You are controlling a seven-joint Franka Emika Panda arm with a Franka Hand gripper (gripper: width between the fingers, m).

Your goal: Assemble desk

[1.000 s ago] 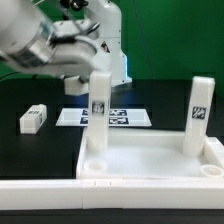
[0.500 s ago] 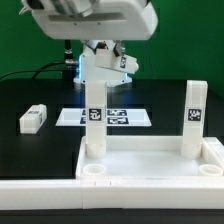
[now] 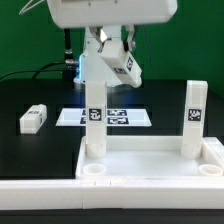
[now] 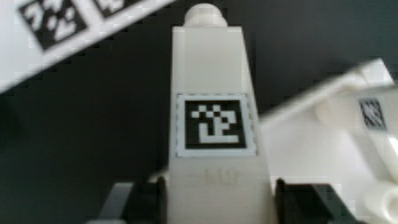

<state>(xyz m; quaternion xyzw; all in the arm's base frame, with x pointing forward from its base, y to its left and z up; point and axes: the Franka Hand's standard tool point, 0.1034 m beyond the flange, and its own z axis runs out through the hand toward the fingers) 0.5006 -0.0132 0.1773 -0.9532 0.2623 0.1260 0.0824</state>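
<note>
**Over the black bench: a tilted leg to square up before the socket**

The black bench (image 3: 30, 92) carries the large white plastic rectangular tabletop (image 3: 150, 157), raised rim up, at the near edge of the exterior view. The flat white marker board (image 3: 125, 117) lies just behind it. Two short white square tagged legs stand upright in the far corner sockets, one at the exterior view's left (image 3: 95, 128) and one at its right (image 3: 196, 115). A loose white leg (image 3: 33, 118) lies on the bench, well apart to the left. The near-left round socket (image 3: 93, 171) and the near-right round socket (image 3: 210, 170) look empty.

My pincer (image 3: 112, 45) hangs above the marker board, closed on another white tagged leg (image 3: 124, 68), which sits tilted. In the wrist view my fingers (image 4: 125, 200) press its flanks near one end, and the rounded peg tip (image 4: 208, 15) points away from me.

I judge the step to be carrying this leg to a near socket. To do it well I should:
- bring the leg fully upright first, peg down;
- travel high enough to clear the leg standing at the left;
- centre the peg over the socket;
- lower straight, without dragging on the rim, since a slanted entry would likely jam or nudge the tabletop.
</note>
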